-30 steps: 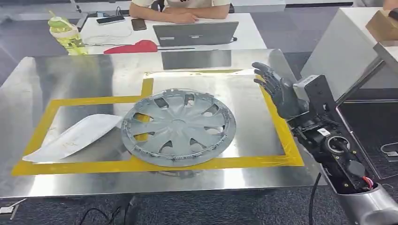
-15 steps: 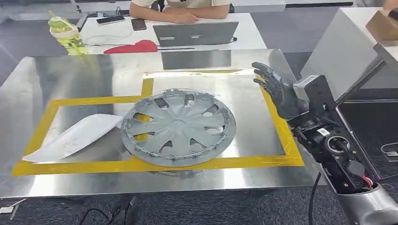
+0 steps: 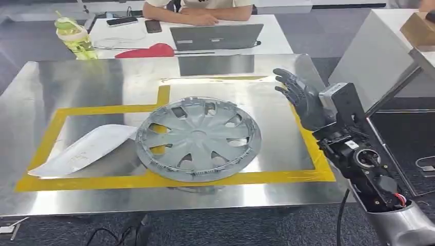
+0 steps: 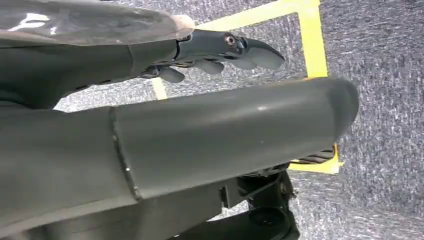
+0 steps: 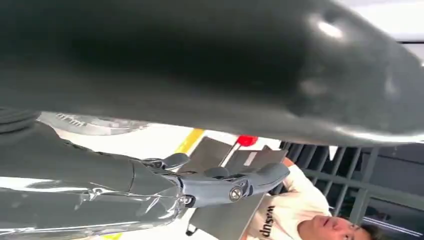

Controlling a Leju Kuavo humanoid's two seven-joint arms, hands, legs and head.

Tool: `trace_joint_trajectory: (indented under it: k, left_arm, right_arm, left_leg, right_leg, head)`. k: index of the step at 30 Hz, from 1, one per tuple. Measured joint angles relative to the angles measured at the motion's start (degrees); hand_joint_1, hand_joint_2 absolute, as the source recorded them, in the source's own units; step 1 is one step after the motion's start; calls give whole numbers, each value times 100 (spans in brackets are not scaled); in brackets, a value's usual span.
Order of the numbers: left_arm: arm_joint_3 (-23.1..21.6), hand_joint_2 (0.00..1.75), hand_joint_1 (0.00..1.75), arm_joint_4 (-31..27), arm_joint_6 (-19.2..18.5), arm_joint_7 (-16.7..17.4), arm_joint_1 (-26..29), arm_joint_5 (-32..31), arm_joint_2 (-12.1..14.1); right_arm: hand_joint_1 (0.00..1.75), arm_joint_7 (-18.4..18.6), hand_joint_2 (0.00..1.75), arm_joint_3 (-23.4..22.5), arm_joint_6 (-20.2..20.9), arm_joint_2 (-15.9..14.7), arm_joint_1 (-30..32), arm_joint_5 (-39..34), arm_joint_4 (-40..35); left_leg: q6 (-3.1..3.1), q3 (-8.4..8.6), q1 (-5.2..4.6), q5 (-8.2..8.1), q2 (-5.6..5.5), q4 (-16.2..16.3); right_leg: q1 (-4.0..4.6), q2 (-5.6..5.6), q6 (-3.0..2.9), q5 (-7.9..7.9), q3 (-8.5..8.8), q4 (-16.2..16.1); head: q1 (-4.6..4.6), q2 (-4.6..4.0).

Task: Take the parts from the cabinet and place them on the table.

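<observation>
A grey wheel cover (image 3: 199,138) lies flat on the steel table (image 3: 102,77), inside a yellow tape outline (image 3: 102,109). To its left, touching its rim, rests a white curved panel (image 3: 84,149). My right hand (image 3: 300,97) hovers over the table's right side, above the tape, fingers spread and holding nothing, a short way right of the wheel cover. The right wrist view shows those fingers (image 5: 215,185) extended, with the laptop and the seated person behind them. My left hand (image 4: 225,50) hangs over grey carpet with its fingers straight and nothing in them.
Behind the steel table stands a white desk with a laptop (image 3: 215,37), a green bottle (image 3: 74,38) and a seated person (image 3: 197,10). A white cabinet-like unit (image 3: 369,56) bearing a cardboard box (image 3: 418,28) stands at the right. Yellow floor tape (image 4: 310,35) marks the carpet.
The whole picture has shifted slightly to the right, so the camera moved. My right hand has stayed raised and spread over the table's right side. The parts lie as before.
</observation>
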Motion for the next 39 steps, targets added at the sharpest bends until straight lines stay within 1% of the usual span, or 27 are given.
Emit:
trace_joint_trajectory:
  k: [39]
  left_arm:
    - [0,0,0,0,0,0,0,0,0]
  right_arm:
    - [0,0,0,0,0,0,0,0,0]
  left_leg:
    - [0,0,0,0,0,0]
  right_leg:
    - [0,0,0,0,0,0]
  head:
    - [0,0]
